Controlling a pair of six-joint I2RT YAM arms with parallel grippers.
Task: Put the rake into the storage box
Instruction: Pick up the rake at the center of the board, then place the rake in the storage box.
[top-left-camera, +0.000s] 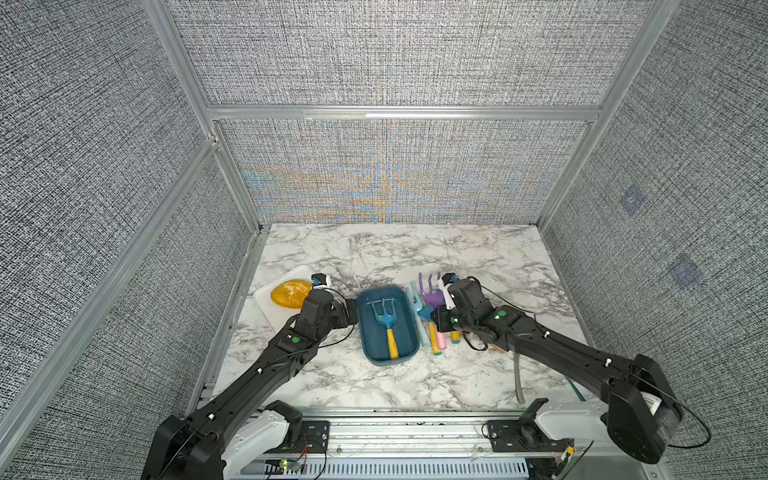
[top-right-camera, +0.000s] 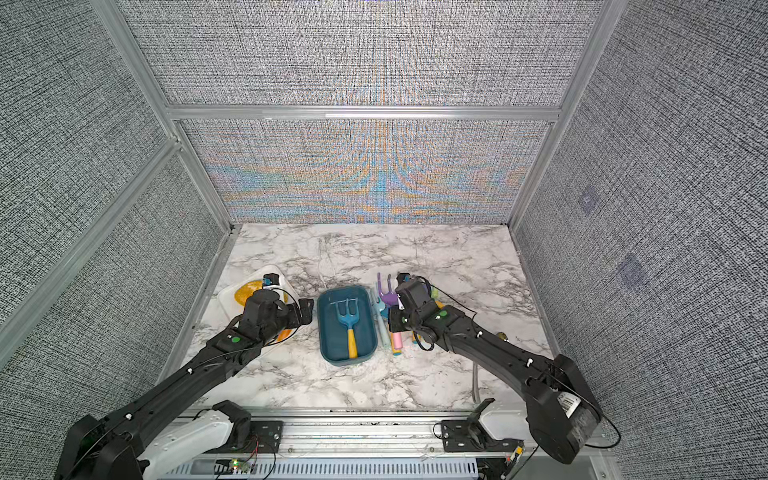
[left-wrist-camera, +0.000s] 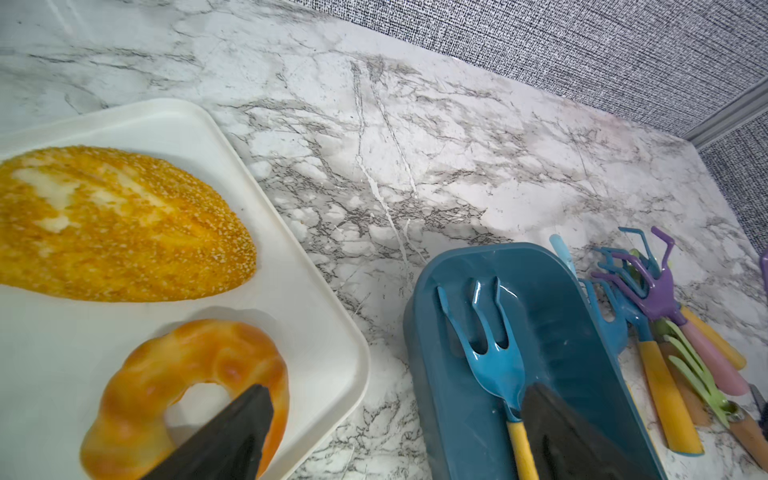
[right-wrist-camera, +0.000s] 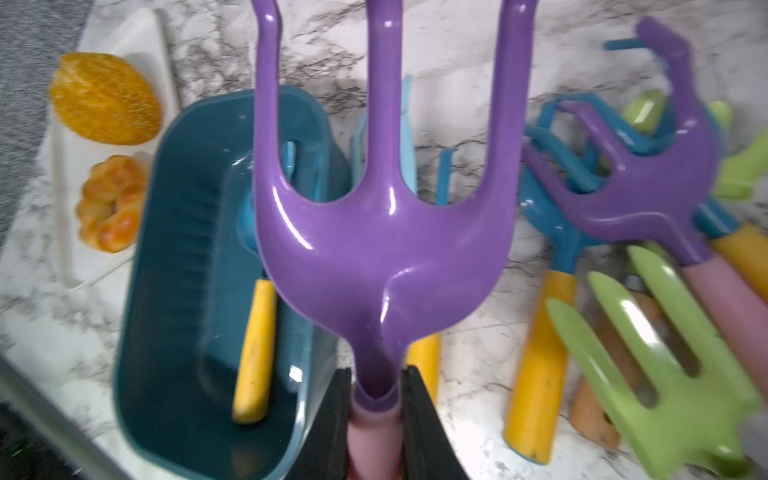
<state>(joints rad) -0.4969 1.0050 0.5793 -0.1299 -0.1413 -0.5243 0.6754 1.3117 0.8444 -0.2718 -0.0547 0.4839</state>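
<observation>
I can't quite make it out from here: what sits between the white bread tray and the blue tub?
Nothing. In the left wrist view, only bare marble tabletop separates the white tray from the storage box.

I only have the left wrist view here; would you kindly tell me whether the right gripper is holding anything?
Observer: Yes. The right wrist view shows the right gripper shut on a three-pronged purple rake, gripping it where the head meets its pink handle.
Operator: Thank you. Is it over the storage box yet?
Observer: Not yet. In both top views the purple rake is beside the storage box, over the pile of tools. I cannot tell how far it is lifted above them.
</observation>
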